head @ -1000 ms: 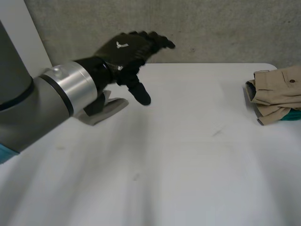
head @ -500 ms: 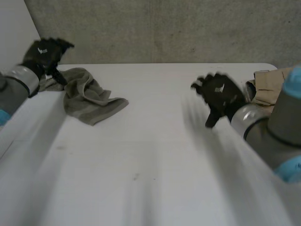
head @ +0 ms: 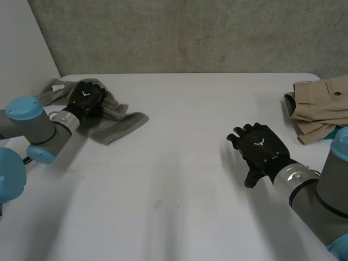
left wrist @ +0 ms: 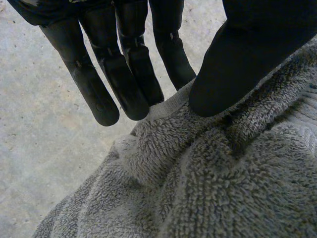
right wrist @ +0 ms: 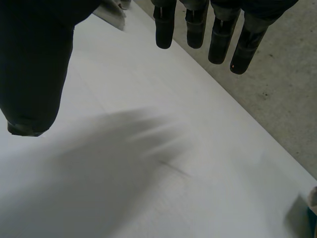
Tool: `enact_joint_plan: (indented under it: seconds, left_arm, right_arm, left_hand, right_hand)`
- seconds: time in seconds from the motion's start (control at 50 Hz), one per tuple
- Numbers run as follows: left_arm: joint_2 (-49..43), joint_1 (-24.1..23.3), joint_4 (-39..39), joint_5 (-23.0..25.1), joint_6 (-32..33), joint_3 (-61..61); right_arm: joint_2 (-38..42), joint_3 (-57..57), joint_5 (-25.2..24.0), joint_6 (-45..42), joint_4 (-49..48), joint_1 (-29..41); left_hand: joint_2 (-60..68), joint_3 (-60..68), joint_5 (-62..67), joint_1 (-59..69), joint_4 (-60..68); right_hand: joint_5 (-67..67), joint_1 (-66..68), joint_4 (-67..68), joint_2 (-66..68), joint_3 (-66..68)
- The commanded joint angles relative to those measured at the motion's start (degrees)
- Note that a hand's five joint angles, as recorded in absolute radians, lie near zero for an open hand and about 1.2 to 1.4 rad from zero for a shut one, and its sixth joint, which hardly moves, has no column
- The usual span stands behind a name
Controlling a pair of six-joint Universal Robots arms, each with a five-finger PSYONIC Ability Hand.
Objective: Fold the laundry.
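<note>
upper left of the head view: grey towel (head: 117,120) lies crumpled on the table (head: 179,185), not spread, no fold made. left hand (head: 87,98) sits on top of it, near its far end. in the left wrist view the fingers (left wrist: 124,74) are straight and close side by side, reaching just past the towel's edge; the thumb (left wrist: 237,69) tip rests on the pile. a ridge of towel rises between thumb and fingers, but i see no clamp on it.

right of centre: right hand (head: 261,145) hovers over bare table, fingers straight and a little spread, thumb held off to the side, nothing in it.

right edge: a beige garment (head: 321,106) lies folded, something teal (head: 337,133) under it. that piece looks done; the towel is what is left, and it wants laying flat first, by my reading.

against half a second ago: left hand has come down from the upper left corner onto the towel. right hand has drawn away from the beige garment, lower and slightly to the right. towel and garment lie as they did.
</note>
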Motion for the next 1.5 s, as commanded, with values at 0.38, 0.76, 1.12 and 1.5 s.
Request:
enact_joint_plan:
  seconds: [0.38,0.76,1.12,1.5]
  left_arm:
    - [40.31,-33.68,-1.18,-15.86,-37.93,-36.57]
    - [43.29,-28.78,-4.6,-15.95,-31.71,-43.07]
    - [36.81,-18.85,-5.4,-6.99,-2.45,-42.56]
    - [17.37,-18.93,-5.13,-5.22,3.36,-26.3]
  right_arm:
    - [-6.28,-0.5,2.7,1.05,-0.22,-6.88]
    - [-6.46,-0.67,2.09,0.87,0.48,-7.76]
    - [-6.72,-1.2,-0.28,-1.06,12.18,-6.71]
    - [-5.84,1.87,-0.11,-1.32,10.68,-7.68]
  left_hand:
    - [13.96,14.2,14.86,13.64,13.75]
    - [-55.82,-55.58,-54.92,-56.14,-56.04]
    - [-43.89,-43.65,-43.0,-44.22,-44.11]
    - [-1.1,-0.86,-0.2,-1.42,-1.31]
  right_hand:
    - [-3.11,-1.64,-3.49,-2.6,-2.36]
    - [-3.11,-1.64,-3.49,-2.6,-2.36]
    - [-3.11,-1.64,-3.49,-2.6,-2.36]
    - [-3.11,-1.64,-3.49,-2.6,-2.36]
